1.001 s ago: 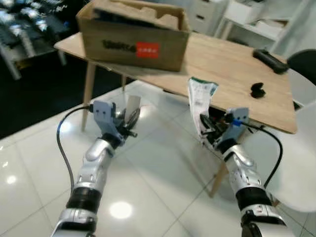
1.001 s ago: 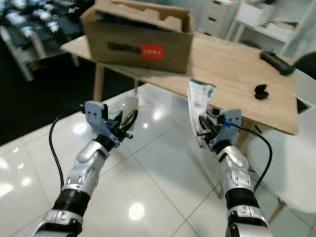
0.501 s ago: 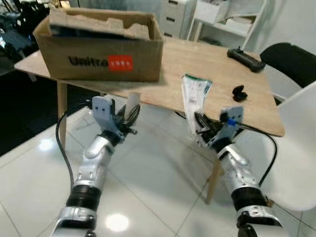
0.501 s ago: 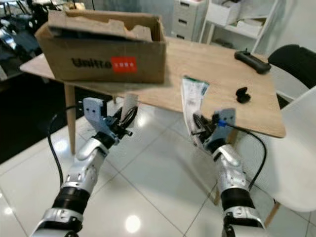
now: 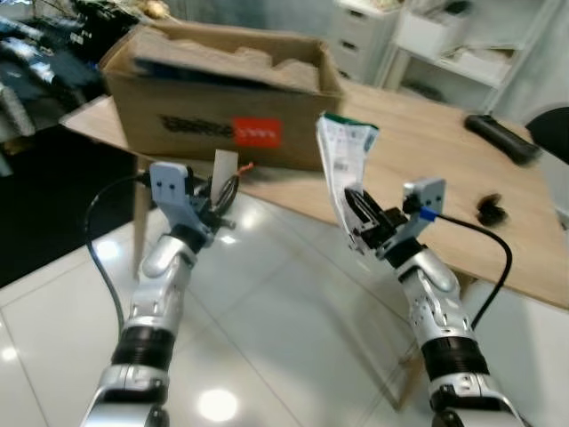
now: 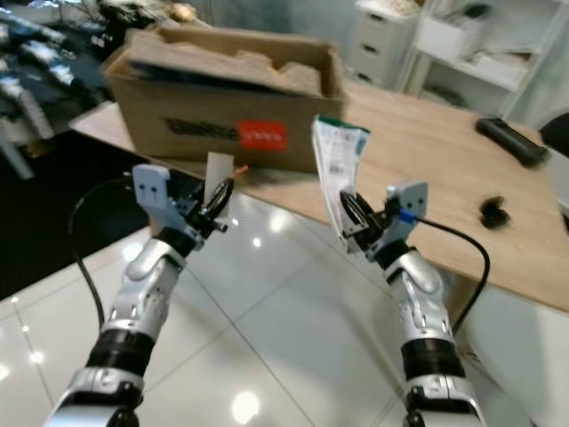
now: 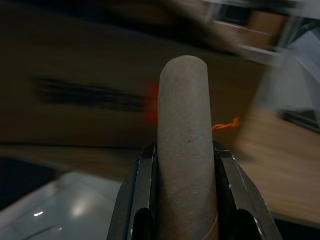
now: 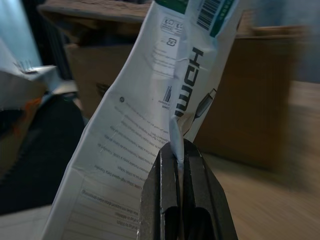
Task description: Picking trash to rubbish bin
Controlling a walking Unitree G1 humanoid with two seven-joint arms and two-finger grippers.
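Observation:
My left gripper (image 5: pixel 220 191) is shut on a grey cardboard tube (image 5: pixel 223 172), held upright in front of the table edge; the left wrist view shows the tube (image 7: pixel 184 145) clamped between both fingers (image 7: pixel 142 195). My right gripper (image 5: pixel 356 212) is shut on a white HDMI cable packet (image 5: pixel 342 165) with a green top, which stands upright above it. The packet (image 8: pixel 150 110) is pinched at its lower part in the right wrist view. An open brown cardboard box (image 5: pixel 222 98) with a red label sits on the wooden table (image 5: pixel 427 151) just ahead of both grippers.
A black remote (image 5: pixel 500 139) and a small black object (image 5: pixel 490 211) lie on the table's right part. White drawers and shelves (image 5: pixel 427 44) stand behind it. Glossy white floor tiles (image 5: pixel 267 311) lie below. Dark clutter (image 5: pixel 36 62) is at the far left.
The whole picture has shifted, so the camera moved; the box now looks nearer and more central. Both grippers keep their hold, and the packet is raised slightly higher against the table.

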